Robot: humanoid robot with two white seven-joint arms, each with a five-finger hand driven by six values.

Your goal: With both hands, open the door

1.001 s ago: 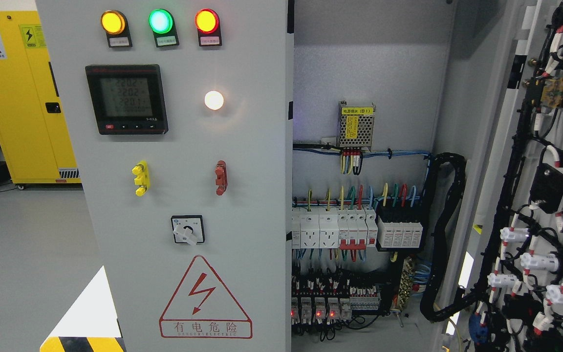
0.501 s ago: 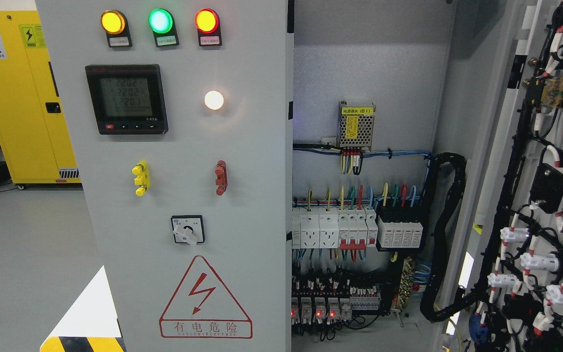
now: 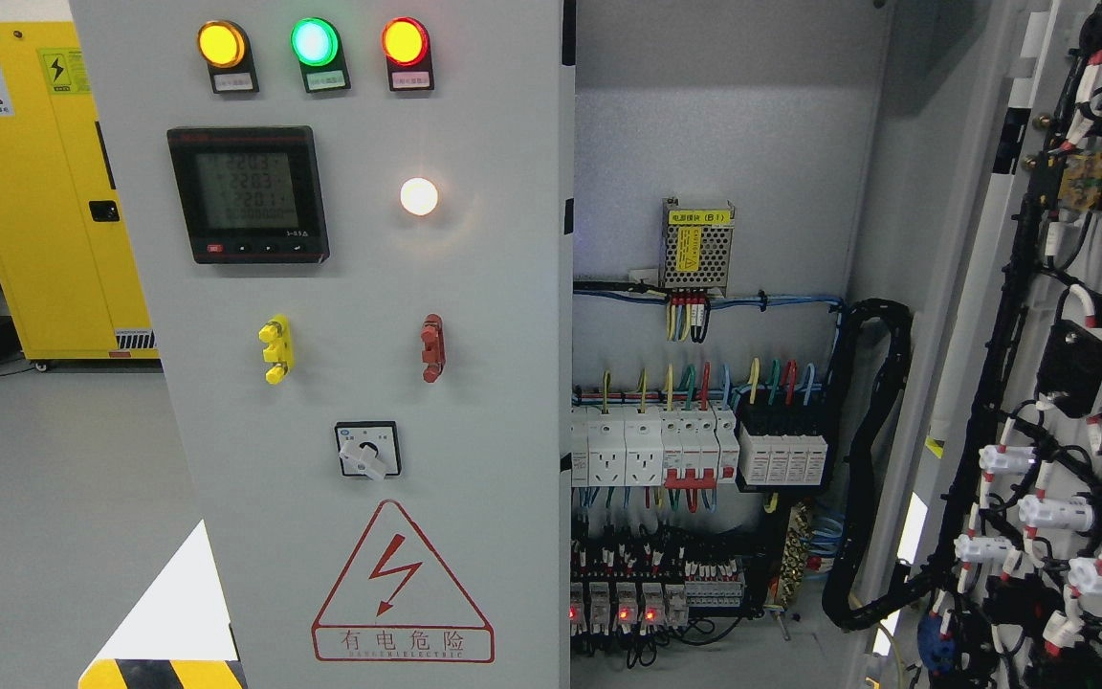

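A grey electrical cabinet fills the head view. Its left door (image 3: 474, 316) faces me, carrying three indicator lamps (image 3: 314, 42), a digital meter (image 3: 247, 194), a white lamp (image 3: 419, 196), yellow (image 3: 275, 348) and red (image 3: 432, 347) knobs, a rotary switch (image 3: 366, 450) and a red warning triangle (image 3: 402, 588). The right door (image 3: 1058, 364) stands swung open at the right, its wired inner face toward me. Between them the cabinet interior (image 3: 704, 440) shows breakers and coloured wires. Neither of my hands or arms shows anywhere.
A yellow cabinet (image 3: 44, 191) stands at the back left on the grey floor (image 3: 44, 498). A white triangle with a yellow-black striped base (image 3: 164, 622) sits at the lower left. A black cable conduit (image 3: 871, 459) loops inside the cabinet near the right door's hinge side.
The right door has stayed where it was. The meter's digits have flickered. Nothing else has moved.
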